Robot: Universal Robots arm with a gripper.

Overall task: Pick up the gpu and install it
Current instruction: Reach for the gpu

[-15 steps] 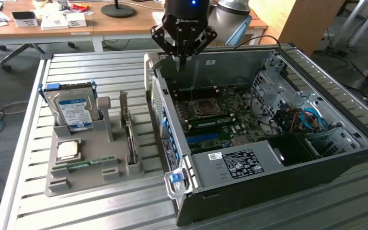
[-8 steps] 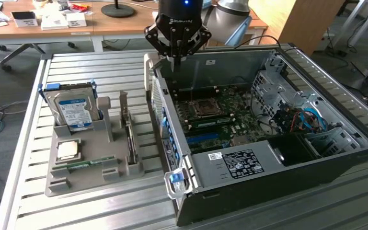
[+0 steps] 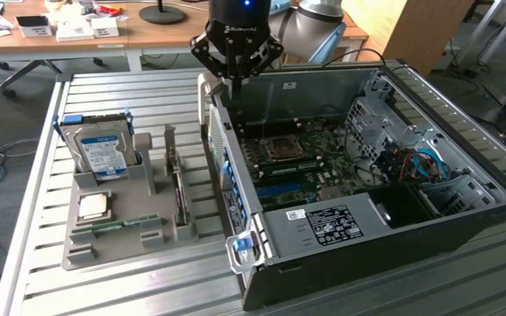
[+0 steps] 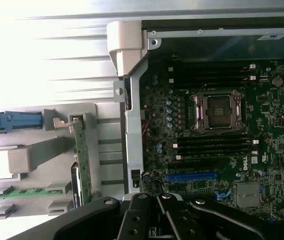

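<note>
The gpu [image 3: 176, 184] stands on its thin edge in a slot of the grey holder [image 3: 121, 247], to the exterior view's left of the open computer case [image 3: 385, 230]. In the wrist view the gpu [image 4: 80, 165] appears as a narrow green card edge with a metal bracket at one end. My gripper [image 3: 234, 84] hangs above the case's rear wall, well apart from the card, with its fingers shut and nothing between them. Its black fingers [image 4: 167, 202] show over the motherboard [image 4: 216, 150], close to the blue slot [image 4: 191, 176].
The holder also carries a silver hard drive [image 3: 103, 153] with a blue label, a processor chip [image 3: 94, 205] and a green memory stick [image 3: 121, 225]. Everything stands on a slatted metal table [image 3: 112, 92]. Behind it is a wooden desk [image 3: 147, 33] with boxes.
</note>
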